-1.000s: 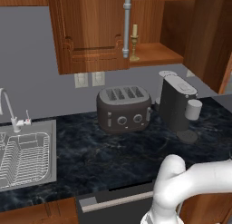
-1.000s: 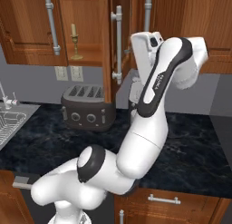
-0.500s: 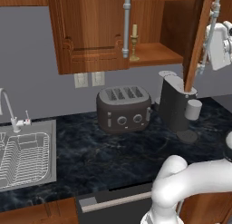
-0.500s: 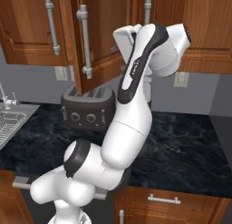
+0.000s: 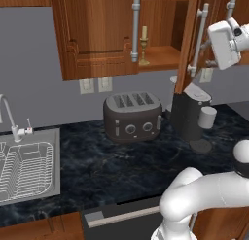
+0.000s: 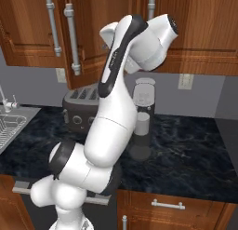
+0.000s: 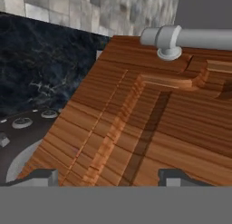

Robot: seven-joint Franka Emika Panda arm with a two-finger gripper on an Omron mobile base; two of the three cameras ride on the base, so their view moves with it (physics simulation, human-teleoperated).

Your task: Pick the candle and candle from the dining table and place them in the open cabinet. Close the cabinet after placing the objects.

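1. The robot's gripper (image 7: 108, 175) faces the outer panel of the cabinet's right door (image 5: 187, 44), its two fingertips spread apart with nothing between them and the wood directly ahead; whether they touch it cannot be told.

2. The door stands partly open, edge-on to the left base view, and the hand (image 5: 224, 40) sits on its right, outer side. The opening lies to the door's left, so closing likely means pushing the panel leftward about a hinge on its far side.

3. The door's silver handle (image 7: 190, 37) runs as a long bar across the top of the hand view, above and clear of the fingertips. In the left base view the same handle (image 5: 198, 40) stands vertical.

4. The slim candle on its gold candlestick (image 5: 143, 45) stands upright on the cabinet shelf (image 5: 163, 57), inside the opening between the two doors. The second, squat candle cannot be made out.

5. The left door (image 5: 95, 35) looks nearly shut, its own bar handle (image 5: 135, 30) just beside the candlestick as seen from this side.

6. Below, a black marble counter (image 5: 87, 161) carries a dark toaster (image 5: 132, 115) and a coffee machine (image 5: 189, 112) with a white cup (image 5: 207, 117), all well under the door's swing. A sink with a rack (image 5: 24, 166) sits at the left.

7. In the right base view the arm (image 6: 116, 94) rises tall in front of the cabinet.
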